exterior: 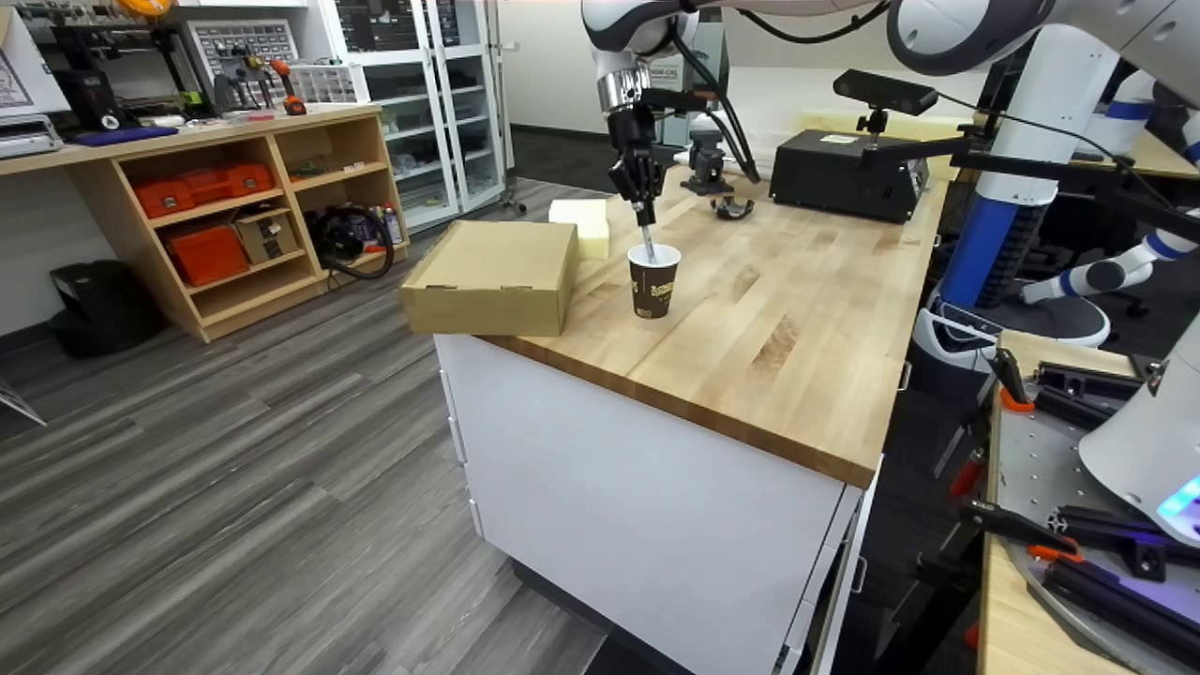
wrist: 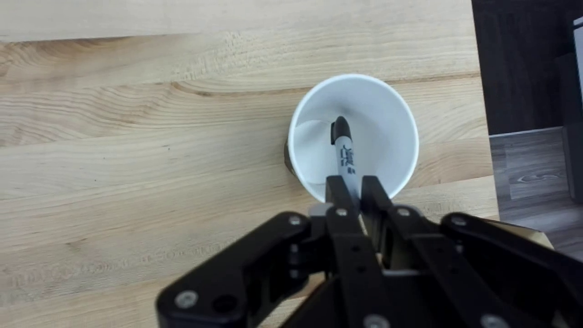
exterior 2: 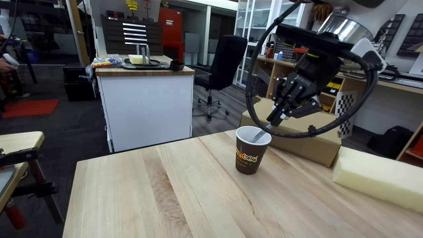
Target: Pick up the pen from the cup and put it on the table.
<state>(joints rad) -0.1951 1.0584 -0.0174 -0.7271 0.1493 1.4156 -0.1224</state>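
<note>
The black two-fingered pincer (exterior 2: 273,121) hangs right over the small dark-brown paper cup (exterior 2: 250,160) with the white rim, jaws drawn in to a narrow gap, and they have it: the slim grey marker pen (wrist: 345,155) with the black cap, pinched between the two fingers! The pen leans at a slant, cap end lowest and inside the cup, the gripped part up above the rim. Whether that cap touches the inner wall is hard to say from this angle. The cup itself stands upright on the light butcher-block wooden table (exterior 2: 132,195), near the edge. Just beside it, in both exterior views, lies a flat tan cardboard box (exterior: 492,258), right at the table's corner, with a pale yellow foam block (exterior 2: 380,177) next to it. Farther along the tabletop sits a black boxy equipment case (exterior: 834,183).
</note>
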